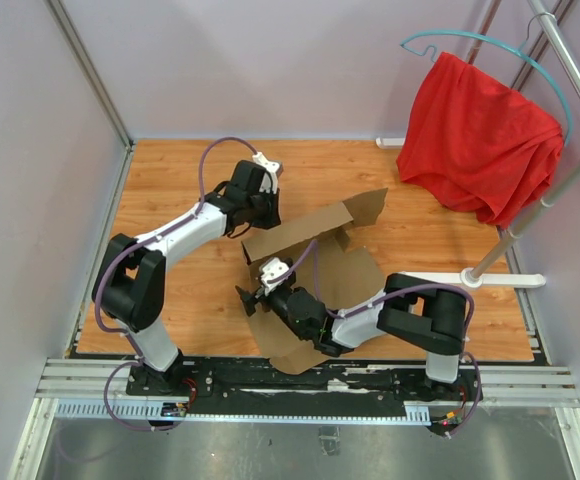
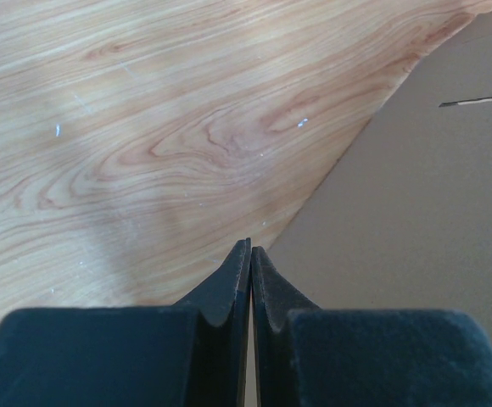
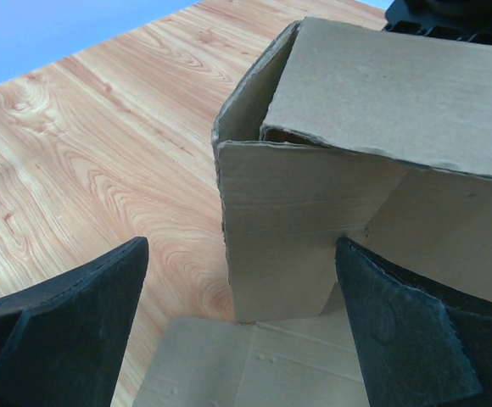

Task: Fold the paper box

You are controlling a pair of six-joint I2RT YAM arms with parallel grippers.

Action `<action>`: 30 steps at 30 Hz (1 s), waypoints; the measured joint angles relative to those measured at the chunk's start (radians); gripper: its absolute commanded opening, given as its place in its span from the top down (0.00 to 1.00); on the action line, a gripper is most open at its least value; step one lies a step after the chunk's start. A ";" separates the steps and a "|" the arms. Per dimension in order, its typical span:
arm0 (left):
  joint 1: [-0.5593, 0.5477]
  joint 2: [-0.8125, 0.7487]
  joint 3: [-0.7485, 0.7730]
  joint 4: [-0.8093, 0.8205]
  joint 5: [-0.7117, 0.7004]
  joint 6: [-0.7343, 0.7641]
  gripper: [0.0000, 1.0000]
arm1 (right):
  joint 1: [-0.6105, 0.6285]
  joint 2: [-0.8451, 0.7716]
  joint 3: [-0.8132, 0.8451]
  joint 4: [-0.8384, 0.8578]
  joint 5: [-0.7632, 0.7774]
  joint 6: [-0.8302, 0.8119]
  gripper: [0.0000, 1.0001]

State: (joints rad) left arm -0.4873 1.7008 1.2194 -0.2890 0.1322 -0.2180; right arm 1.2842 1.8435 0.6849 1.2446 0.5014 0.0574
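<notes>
The paper box [image 1: 355, 275] is brown cardboard, partly folded, lying mid-table with a long wall [image 1: 310, 228] raised along its back. My left gripper [image 1: 258, 222] is at the box's back left corner; in the left wrist view it [image 2: 251, 250] is shut and empty, with cardboard [image 2: 416, 212] to its right over the wood. My right gripper [image 1: 253, 300] is at the raised wall's left end. In the right wrist view it [image 3: 242, 280] is open, its fingers [image 3: 76, 314] either side of an upright corner flap [image 3: 297, 229], not touching it.
A red cloth [image 1: 480, 140] hangs on a teal hanger from a white rack pole [image 1: 540, 200] at the right rear. Pale enclosure walls [image 1: 30, 150] bound the wooden tabletop [image 1: 170, 180]. A metal rail [image 1: 320, 385] runs along the near edge.
</notes>
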 measured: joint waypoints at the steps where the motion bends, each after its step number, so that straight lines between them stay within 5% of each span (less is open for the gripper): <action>1: -0.003 0.000 0.000 0.000 0.003 0.000 0.93 | 0.000 0.010 0.006 -0.001 0.000 0.000 0.10; 19: -0.009 0.021 0.007 -0.001 0.022 -0.007 0.94 | -0.092 0.196 0.051 0.182 -0.033 0.000 0.58; 23: -0.009 0.026 0.018 -0.003 0.022 -0.007 0.94 | -0.106 0.196 0.048 0.215 -0.086 0.004 0.98; 30: -0.005 0.028 0.021 -0.005 0.016 -0.003 0.94 | -0.115 0.196 0.034 0.235 -0.135 0.002 0.99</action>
State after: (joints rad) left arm -0.4923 1.7290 1.2404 -0.2939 0.1482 -0.2211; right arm 1.1694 2.0399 0.7185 1.4792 0.3660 0.0593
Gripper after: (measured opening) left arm 0.065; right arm 0.032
